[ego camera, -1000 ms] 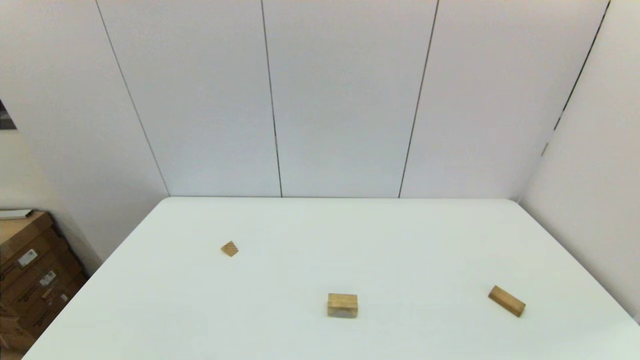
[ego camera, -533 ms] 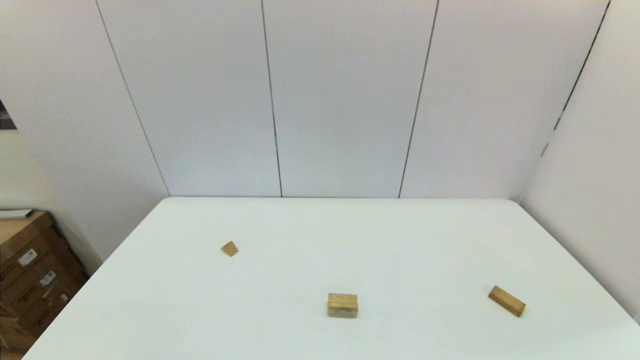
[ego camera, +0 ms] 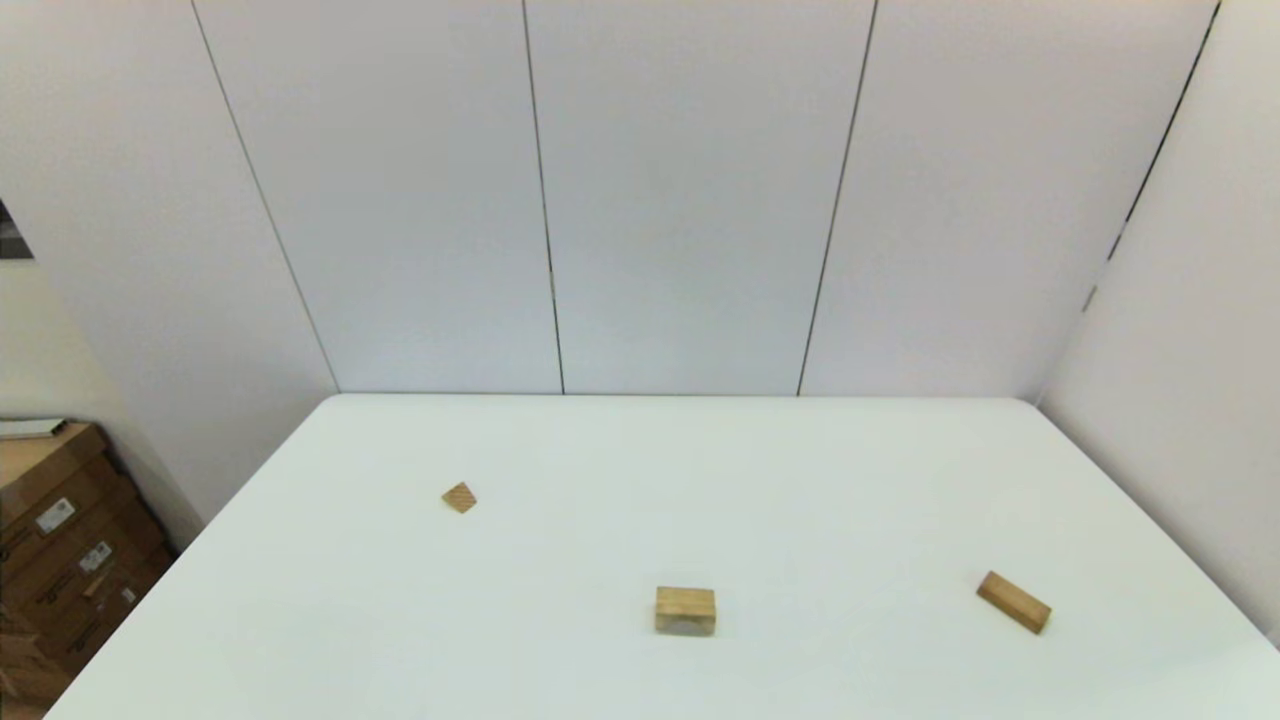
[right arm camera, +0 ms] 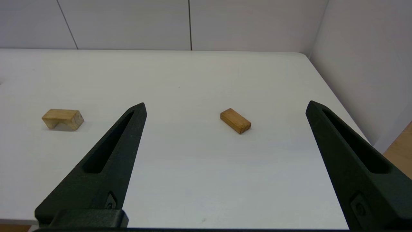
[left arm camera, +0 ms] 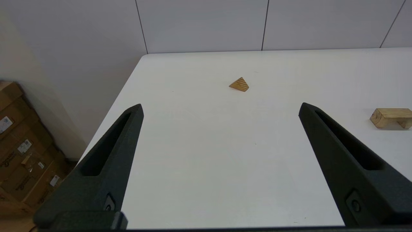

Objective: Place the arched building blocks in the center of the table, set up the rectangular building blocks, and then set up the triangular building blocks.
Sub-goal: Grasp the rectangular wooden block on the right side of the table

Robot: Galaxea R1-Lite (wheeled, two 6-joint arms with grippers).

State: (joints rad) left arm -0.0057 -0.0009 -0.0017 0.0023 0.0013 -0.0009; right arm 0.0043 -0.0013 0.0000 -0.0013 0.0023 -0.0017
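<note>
The arched block (ego camera: 685,610) rests cut-out down on the white surface (ego camera: 800,480), near its front centre. Both grippers, left (left arm camera: 220,108) and right (right arm camera: 225,106), are parked with fingers apart. Judged light, rigid, smooth: grip across its flat long sides.

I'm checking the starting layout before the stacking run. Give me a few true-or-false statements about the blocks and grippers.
1. The arched block stands with its cut-out facing down on the table. True.
2. The triangular block sits on top of the arched block. False: it lies alone, toward the robot's left.
3. The rectangular block lies flat toward the robot's right. True.
4. The right gripper holds the rectangular block. False: it is open, short of the block.
5. The left gripper is open and empty. True.
</note>
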